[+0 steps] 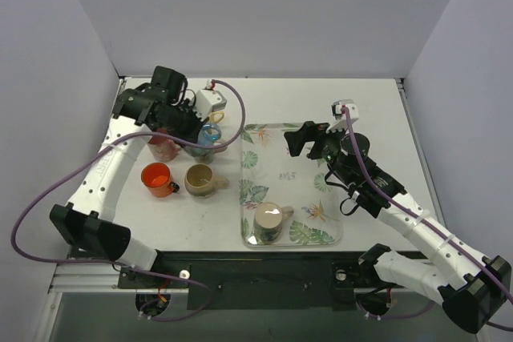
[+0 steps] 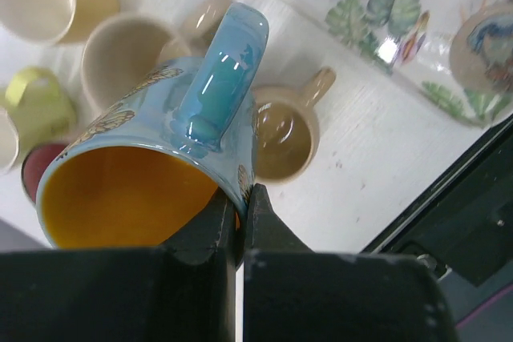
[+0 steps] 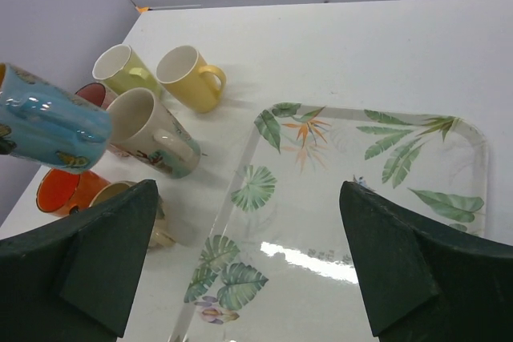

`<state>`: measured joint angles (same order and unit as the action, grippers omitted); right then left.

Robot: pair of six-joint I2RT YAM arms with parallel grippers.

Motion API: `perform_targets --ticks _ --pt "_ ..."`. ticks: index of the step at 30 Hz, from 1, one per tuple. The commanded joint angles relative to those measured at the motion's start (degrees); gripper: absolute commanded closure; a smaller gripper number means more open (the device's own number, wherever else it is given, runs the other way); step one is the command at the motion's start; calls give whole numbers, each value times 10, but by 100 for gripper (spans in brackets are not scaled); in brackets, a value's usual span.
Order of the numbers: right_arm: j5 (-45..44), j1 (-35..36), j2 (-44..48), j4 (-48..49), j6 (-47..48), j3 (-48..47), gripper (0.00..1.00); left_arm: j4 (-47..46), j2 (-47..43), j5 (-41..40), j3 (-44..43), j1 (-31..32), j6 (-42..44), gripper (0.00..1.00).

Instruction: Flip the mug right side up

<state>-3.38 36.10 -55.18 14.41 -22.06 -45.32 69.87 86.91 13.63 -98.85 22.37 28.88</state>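
Note:
A blue mug with butterflies and an orange inside point(image 2: 160, 142) hangs tilted above the cluster of mugs, mouth toward the wrist camera, handle up. My left gripper point(image 2: 240, 198) is shut on its rim, one finger inside and one outside. The same mug point(image 1: 208, 135) and the left gripper point(image 1: 196, 130) show at the table's back left, and the mug sits at the left edge of the right wrist view point(image 3: 48, 130). My right gripper point(image 1: 304, 138) is open and empty above the leaf-print tray point(image 3: 321, 198), also in its own view point(image 3: 247, 186).
Below the blue mug stand an orange mug point(image 1: 157, 178), a beige mug point(image 1: 200, 179), a pink one point(image 1: 164, 148), a yellow one point(image 3: 188, 76), a pale green one point(image 3: 124, 70) and a white patterned one point(image 3: 152, 134). A beige mug point(image 1: 268, 222) sits at the tray's point(image 1: 244, 198) near end.

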Motion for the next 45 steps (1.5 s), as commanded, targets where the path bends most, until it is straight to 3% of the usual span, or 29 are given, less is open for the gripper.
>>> perform_targets --ticks 1,7,15,20,27,29,31,35,38,41,45 --pt "-14 5 16 40 9 -11 9 103 -96 -25 -21 -56 64 100" --pt "-58 6 7 0 -5 -13 7 187 -198 -21 115 -75 103 100" --pt "-89 9 13 -48 -41 -16 7 159 -285 -46 306 -103 159 100" --pt "-109 9 49 -36 -42 13 7 171 -298 -22 347 -127 198 100" --pt "-152 9 77 -47 -53 37 6 41 -317 -74 460 -167 201 100" --pt "-199 9 75 -88 -71 24 5 29 -317 -71 484 -171 207 100" --pt "-272 8 60 -188 -113 -12 4 19 -320 -70 499 -174 209 100" --pt "-319 -2 27 -346 -159 -86 2 4 -324 -62 511 -180 205 100" --pt "-339 -13 41 -351 -194 -72 0 -16 -328 -67 527 -182 199 100" --pt "-328 -52 66 -368 -306 -47 0 -27 -330 -64 531 -183 192 100" --pt "-281 -81 90 -352 -307 -23 0 -8 -331 -41 508 -183 187 100"
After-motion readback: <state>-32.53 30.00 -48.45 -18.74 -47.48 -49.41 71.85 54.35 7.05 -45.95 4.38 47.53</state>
